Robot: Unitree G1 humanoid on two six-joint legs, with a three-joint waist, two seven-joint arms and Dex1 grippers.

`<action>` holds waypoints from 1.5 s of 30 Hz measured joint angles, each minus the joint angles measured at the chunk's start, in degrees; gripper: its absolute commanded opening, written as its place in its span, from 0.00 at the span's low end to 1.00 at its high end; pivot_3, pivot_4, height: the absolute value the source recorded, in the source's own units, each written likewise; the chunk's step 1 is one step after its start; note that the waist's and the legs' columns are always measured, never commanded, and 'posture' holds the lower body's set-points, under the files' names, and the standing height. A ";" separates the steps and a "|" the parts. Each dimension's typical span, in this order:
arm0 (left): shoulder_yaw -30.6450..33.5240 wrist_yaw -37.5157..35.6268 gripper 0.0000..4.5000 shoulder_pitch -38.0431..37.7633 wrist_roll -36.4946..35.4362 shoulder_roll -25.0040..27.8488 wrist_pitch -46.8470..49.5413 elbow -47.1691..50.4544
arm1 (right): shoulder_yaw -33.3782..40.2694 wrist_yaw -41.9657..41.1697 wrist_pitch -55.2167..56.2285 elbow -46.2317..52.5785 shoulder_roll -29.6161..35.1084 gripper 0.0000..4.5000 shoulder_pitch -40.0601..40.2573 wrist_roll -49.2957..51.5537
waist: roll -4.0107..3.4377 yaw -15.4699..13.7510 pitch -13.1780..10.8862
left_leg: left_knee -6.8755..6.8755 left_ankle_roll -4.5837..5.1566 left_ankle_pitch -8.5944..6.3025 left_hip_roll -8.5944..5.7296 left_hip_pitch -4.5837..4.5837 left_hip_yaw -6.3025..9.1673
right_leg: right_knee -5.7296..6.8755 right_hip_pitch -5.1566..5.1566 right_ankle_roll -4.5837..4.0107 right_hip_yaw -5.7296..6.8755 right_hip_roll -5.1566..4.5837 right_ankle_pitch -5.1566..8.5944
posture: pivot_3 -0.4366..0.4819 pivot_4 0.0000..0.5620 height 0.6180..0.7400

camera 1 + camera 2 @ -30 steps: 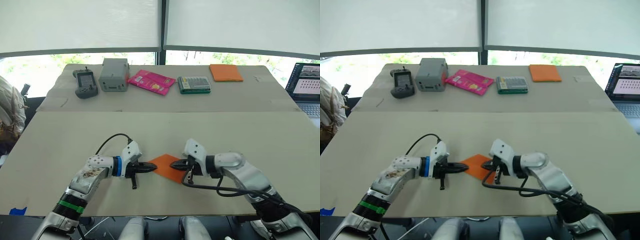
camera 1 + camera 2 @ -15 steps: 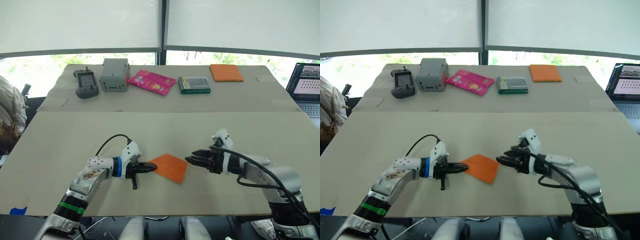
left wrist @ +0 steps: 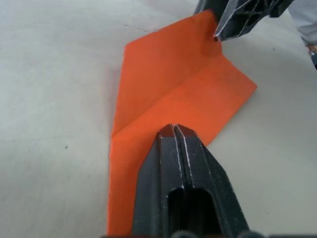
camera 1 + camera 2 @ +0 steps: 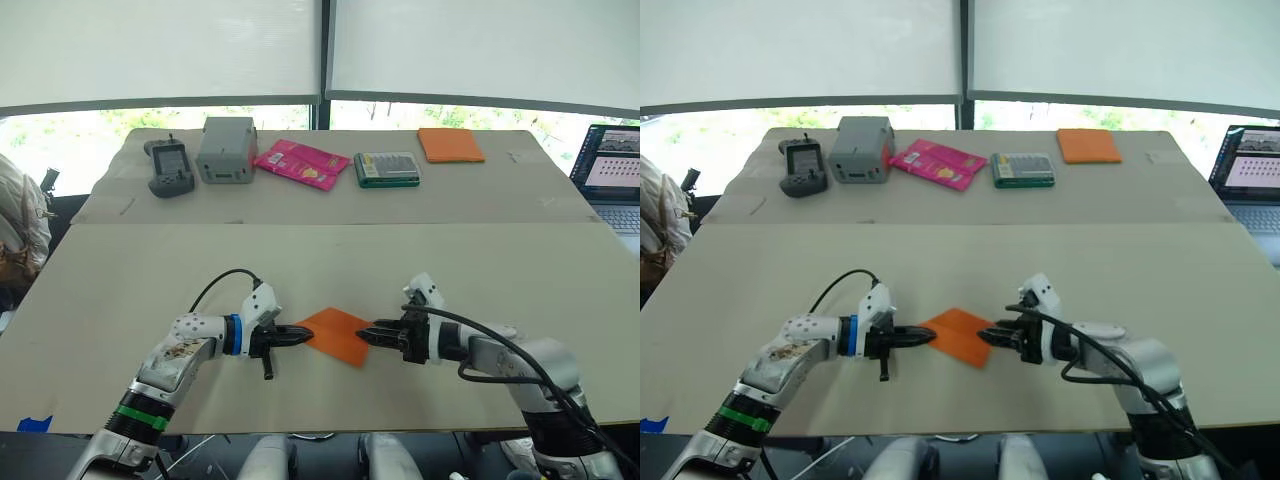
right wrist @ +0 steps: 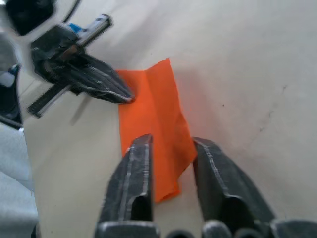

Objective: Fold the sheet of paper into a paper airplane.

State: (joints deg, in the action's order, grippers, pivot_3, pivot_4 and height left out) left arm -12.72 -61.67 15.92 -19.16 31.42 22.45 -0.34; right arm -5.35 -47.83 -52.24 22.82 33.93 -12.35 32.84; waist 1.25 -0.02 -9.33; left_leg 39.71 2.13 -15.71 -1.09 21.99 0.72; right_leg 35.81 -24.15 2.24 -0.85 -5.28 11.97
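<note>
Left claw (image 4: pixel 298 338) has its fingers pressed together, and we see their tip lying on the left corner of the paper (image 4: pixel 338 335); from the wrist view we cannot tell whether any paper is caught between them. Right claw (image 4: pixel 368 334) reaches in from the opposite side with its fingers spread, one on either side of the paper's right corner. We see the orange paper lying flat on the front table (image 4: pixel 120 290), between the two claws. It is partly folded, with a crease running across it and a layered flap.

Along the far table (image 4: pixel 520 190) we see, from left to right, a handheld controller (image 4: pixel 171 166), a grey box (image 4: pixel 229 150), a pink packet (image 4: pixel 302 163), a green box (image 4: pixel 387 168) and an orange pad (image 4: pixel 450 144). A laptop (image 4: pixel 612 172) stands open at the far right edge.
</note>
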 measured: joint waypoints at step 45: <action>-1.68 -3.87 0.00 6.71 -3.39 -1.64 6.89 -1.21 | -15.27 -3.76 58.26 -9.97 4.92 0.01 4.12 -36.56 | 0.11 0.64 0.00 | 0.00 -0.02 0.00 -0.01 -0.11 -0.06 | 0.05 0.05 -0.05 -0.06 0.05 0.00 | 0.48 0.27 1.00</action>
State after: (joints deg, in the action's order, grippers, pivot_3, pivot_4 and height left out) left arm -14.41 -65.53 22.63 -22.56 29.78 29.34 -1.55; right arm -20.63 -51.59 6.02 12.86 38.86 -8.23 -3.72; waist 1.36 0.63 -9.33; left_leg 39.71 2.11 -15.70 -1.09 21.88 0.67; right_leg 35.87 -24.10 2.19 -0.92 -5.23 11.97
